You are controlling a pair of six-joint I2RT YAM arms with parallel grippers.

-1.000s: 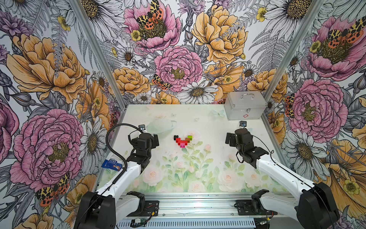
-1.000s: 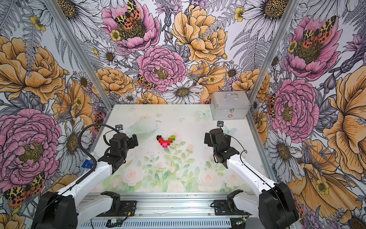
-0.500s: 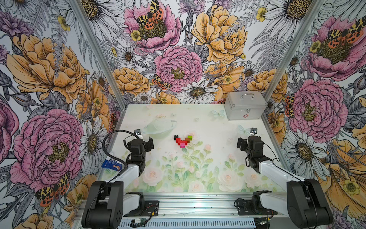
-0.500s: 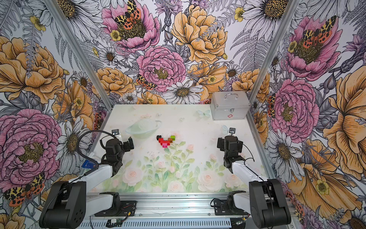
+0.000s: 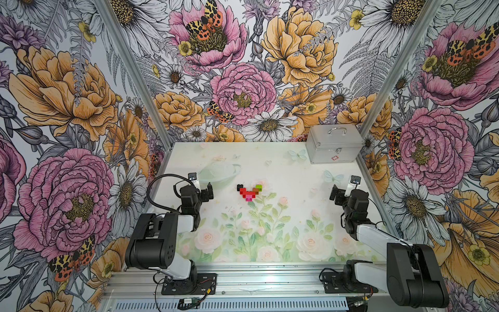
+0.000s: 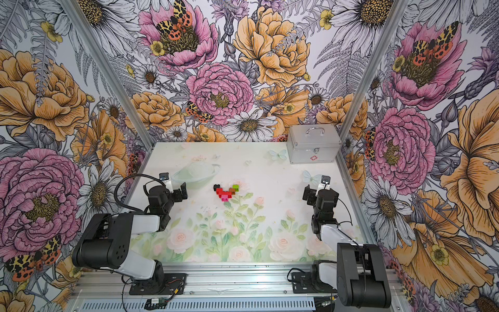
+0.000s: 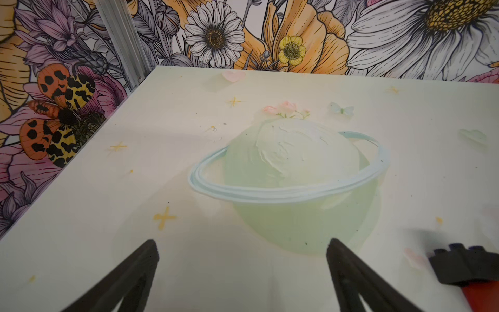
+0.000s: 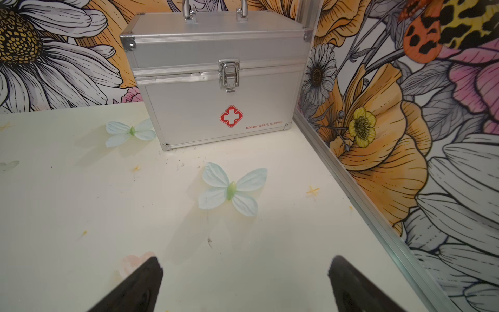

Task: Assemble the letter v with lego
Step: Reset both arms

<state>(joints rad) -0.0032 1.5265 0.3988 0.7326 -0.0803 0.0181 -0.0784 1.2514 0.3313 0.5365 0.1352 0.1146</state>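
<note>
Letter v [image 5: 249, 191] flat mid-table, assembled: pink point, red and brown arms, black and lime tips.

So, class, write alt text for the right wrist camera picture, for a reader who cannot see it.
A closed silver metal case with a red cross emblem stands on a pale table in the corner by flowered walls. Nearest the camera, the right pincer is open and empty.

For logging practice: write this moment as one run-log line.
letter v: assembled, untouched; left gripper: jaws open, empty; right gripper: jaws open, empty
</note>
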